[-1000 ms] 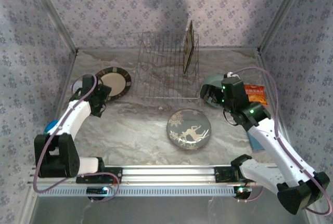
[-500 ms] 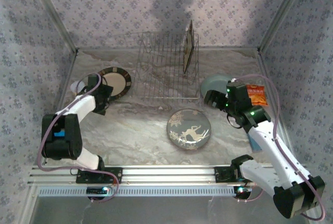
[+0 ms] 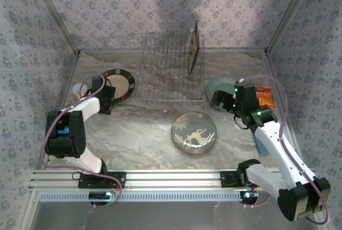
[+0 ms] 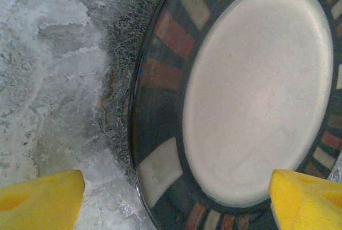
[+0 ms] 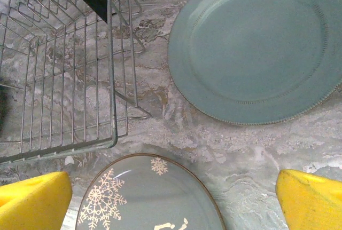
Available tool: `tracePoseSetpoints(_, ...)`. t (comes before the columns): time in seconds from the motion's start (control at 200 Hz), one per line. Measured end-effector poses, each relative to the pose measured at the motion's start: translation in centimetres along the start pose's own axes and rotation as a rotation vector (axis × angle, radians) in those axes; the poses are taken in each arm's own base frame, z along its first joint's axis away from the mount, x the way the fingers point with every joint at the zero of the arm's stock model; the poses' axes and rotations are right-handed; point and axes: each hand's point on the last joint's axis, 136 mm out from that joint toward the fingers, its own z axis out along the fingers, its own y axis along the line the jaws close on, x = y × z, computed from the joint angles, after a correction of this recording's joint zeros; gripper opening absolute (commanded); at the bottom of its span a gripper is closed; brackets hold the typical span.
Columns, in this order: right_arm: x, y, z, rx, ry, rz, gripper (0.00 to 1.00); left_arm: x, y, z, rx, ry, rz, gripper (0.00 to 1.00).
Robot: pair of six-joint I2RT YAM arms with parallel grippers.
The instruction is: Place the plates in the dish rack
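The dark-brown-rimmed plate (image 3: 118,83) (image 4: 256,91) lies flat at the left. My left gripper (image 3: 105,100) (image 4: 176,203) hangs open low over its near rim, one yellow pad (image 4: 40,200) over the table and the other over the plate. The pale blue plate (image 3: 220,86) (image 5: 256,43) lies right of the dish rack (image 3: 171,72) (image 5: 64,80). My right gripper (image 3: 222,101) (image 5: 173,203) is open above the bare table between it and the deer plate (image 3: 194,132) (image 5: 144,198). A square plate (image 3: 194,48) stands upright in the rack.
An orange snack packet (image 3: 263,97) lies right of the blue plate. A small white cup (image 3: 79,88) sits left of the brown plate, near the left wall. Patterned walls close in the table on three sides.
The left arm has folded, its elbow swinging up and back, while its gripper stays at the brown plate with jaws slightly narrower. The right gripper has shifted a little right and nearer.
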Motion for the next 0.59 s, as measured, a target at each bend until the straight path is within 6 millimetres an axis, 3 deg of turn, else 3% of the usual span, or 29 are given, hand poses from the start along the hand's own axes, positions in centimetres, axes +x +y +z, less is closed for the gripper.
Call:
tracePoseSetpoints(0.445, -0.4, -0.3, 0.6, 0.008, -0.010, 0.011, 1.00, 0.2, 0.2, 1.3, 0.010, -0.002, -0.034, 0.65)
tracePoseSetpoints(0.595, -0.5, -0.4, 0.9, 0.011, -0.007, 0.012, 1.00, 0.2, 0.1, 1.7, 0.017, -0.002, -0.037, 0.64)
